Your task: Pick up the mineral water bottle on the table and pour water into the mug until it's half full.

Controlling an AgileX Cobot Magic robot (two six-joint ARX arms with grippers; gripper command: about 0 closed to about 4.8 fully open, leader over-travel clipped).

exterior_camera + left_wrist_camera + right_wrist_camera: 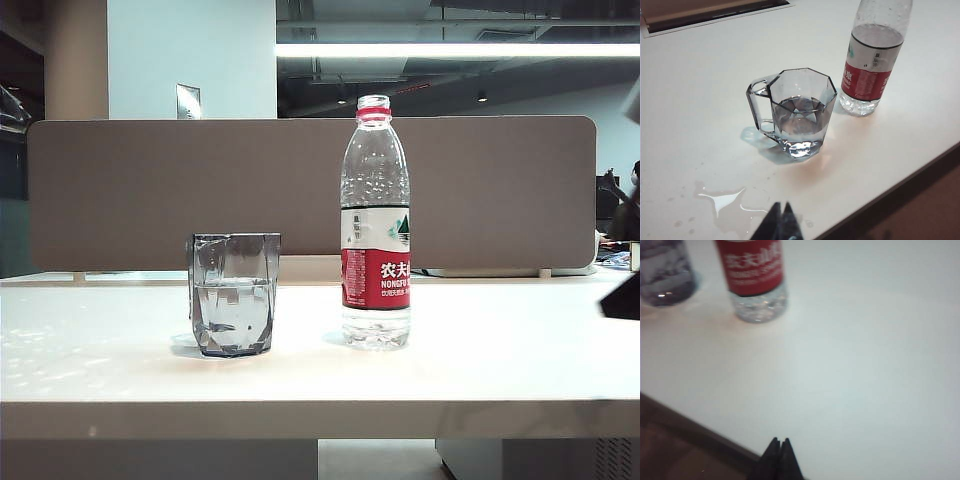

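- mineral water bottle [375,225] stands upright on the table [480,360], just right of the mug [234,293], not touching; cap off, red neck ring, red-and-white label
- bottle looks over half full, so probably has some weight to it; thin clear plastic likely dents under a hard squeeze; best hold seems the labelled mid-body
- mug is smoky faceted glass with a handle in the left wrist view, water roughly halfway up; likely heavy-ish, slick, breakable
- small water puddle [727,200] on the table near the left gripper [781,212]
- left gripper pinched together, empty, held above the table near the mug
- right gripper [779,447] also pinched together, empty, back at the front edge, well apart from the bottle
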